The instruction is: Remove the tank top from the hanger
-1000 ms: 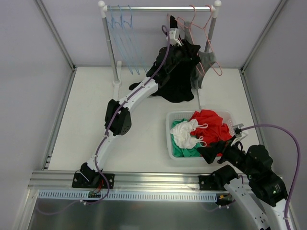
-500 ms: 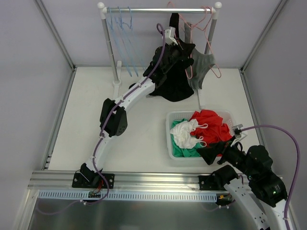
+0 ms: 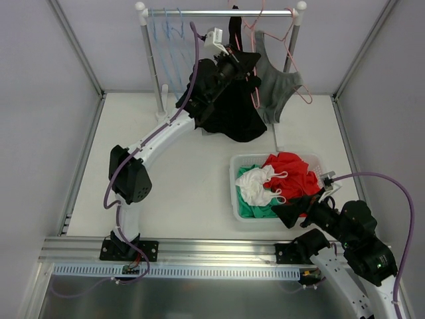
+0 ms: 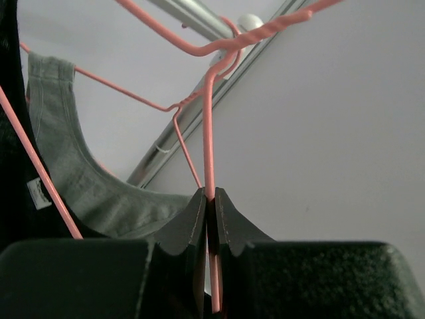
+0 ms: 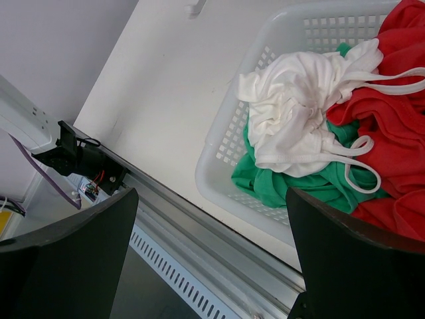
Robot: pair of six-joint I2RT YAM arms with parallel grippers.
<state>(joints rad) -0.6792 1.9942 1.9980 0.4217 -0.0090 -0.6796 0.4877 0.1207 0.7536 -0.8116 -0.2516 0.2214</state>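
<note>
My left gripper (image 3: 240, 61) is high at the clothes rail and shut on the wire of a pink hanger (image 4: 208, 119), just below its twisted neck. A black tank top (image 3: 229, 113) hangs from that hanger below the gripper; its strap shows at the left edge of the left wrist view (image 4: 10, 133). A grey tank top (image 3: 275, 90) hangs on a second pink hanger to the right and also shows in the left wrist view (image 4: 73, 176). My right gripper (image 3: 292, 212) is open and empty at the near edge of the basket; its fingers (image 5: 66, 252) stand wide apart.
The rail (image 3: 219, 12) stands on two white posts at the back, with several blue hangers (image 3: 169, 40) at its left end. A white basket (image 3: 234, 199) holds white (image 5: 299, 106), red (image 5: 392, 133) and green (image 5: 292, 183) garments. A metal frame (image 3: 199, 249) runs along the near edge.
My left arm has swung up and to the left, and its gripper has closed on the pink hanger. The right arm has not moved.
</note>
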